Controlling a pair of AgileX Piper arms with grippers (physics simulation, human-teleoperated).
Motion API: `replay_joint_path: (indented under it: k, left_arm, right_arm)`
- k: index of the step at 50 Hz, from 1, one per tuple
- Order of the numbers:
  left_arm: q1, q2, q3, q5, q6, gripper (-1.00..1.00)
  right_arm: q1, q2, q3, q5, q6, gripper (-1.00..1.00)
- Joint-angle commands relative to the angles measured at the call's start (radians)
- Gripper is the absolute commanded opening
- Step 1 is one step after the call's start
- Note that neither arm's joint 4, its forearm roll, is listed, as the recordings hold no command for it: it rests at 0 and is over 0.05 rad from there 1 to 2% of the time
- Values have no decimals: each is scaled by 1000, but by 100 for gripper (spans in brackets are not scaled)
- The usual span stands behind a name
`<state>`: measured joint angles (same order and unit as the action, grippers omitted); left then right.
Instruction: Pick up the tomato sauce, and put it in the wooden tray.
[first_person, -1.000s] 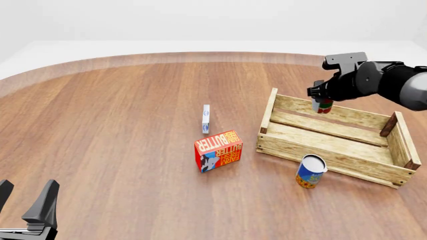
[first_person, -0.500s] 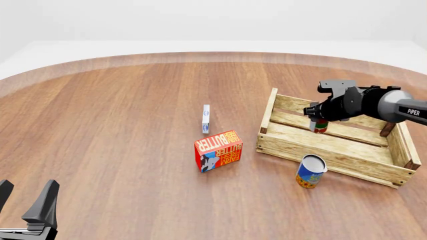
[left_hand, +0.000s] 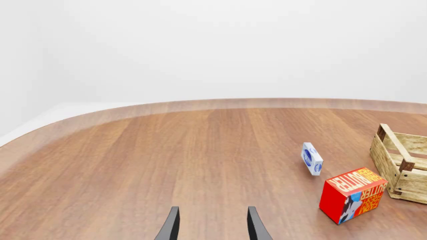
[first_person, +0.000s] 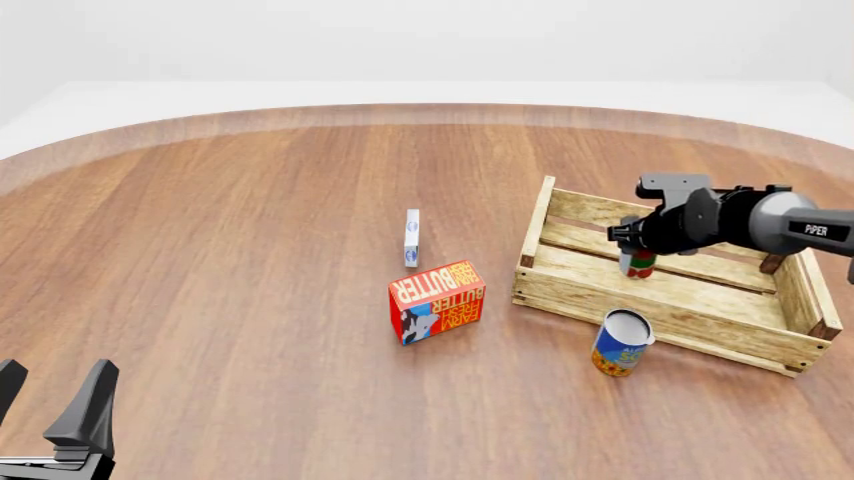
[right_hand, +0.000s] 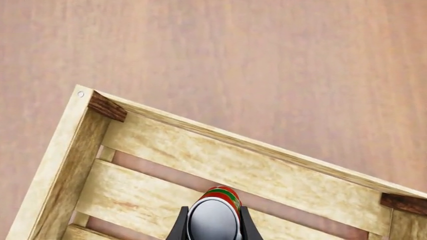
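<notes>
The tomato sauce (first_person: 641, 264) is gripped between the two fingers of the right pincer (first_person: 638, 256) and is held inside the wooden tray (first_person: 665, 301), low over its slatted floor toward the tray's left end; whether the can touches the slats cannot be told. In the right wrist view the can's silver top (right_hand: 213, 221) is seen pinched on both sides, with the tray's slats (right_hand: 220, 165) beneath it. The tray sits toward the right edge of the worktop (first_person: 240, 250). The left pincer (first_person: 54, 418) is seen at the near left corner of the worktop, its fingers spread wide with nothing between them.
</notes>
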<state>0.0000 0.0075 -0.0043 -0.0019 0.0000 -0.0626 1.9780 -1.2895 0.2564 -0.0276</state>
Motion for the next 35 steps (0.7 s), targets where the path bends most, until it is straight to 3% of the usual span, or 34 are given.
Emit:
replay_joint_path:
  k: [1,2,9,10,12,14,17,20,22,23,27,35]
  left_arm:
    - [0,0,0,0,0,100]
    - [0,0,0,0,0,100]
    - [0,0,0,0,0,100]
    - [0,0,0,0,0,100]
    - [0,0,0,0,0,100]
    - [0,0,0,0,0,100]
    - [0,0,0,0,0,100]
    - [0,0,0,0,0,100]
    - [0,0,0,0,0,100]
    - [0,0,0,0,0,100]
    - [0,0,0,0,0,100]
    - [0,0,0,0,0,100]
  right_arm:
    - [16,-5,-11,6,32,-100]
    - [18,-8,-15,13,37,100]
    - [-1,-92,-20,34,13,100]
    - [20,-108,-59,84,40,100]
    - [-1,-180,-60,101,1,100]
    - [13,-237,-129,181,48,100]
    - [21,-283,-183,247,65,100]
    - [51,-373,-332,385,88,100]
    - [57,-385,-364,413,93,100]
    - [69,-426,-442,484,102,100]
    - [110,-485,-493,542,100,100]
    - [141,-541,-462,546,96,100]
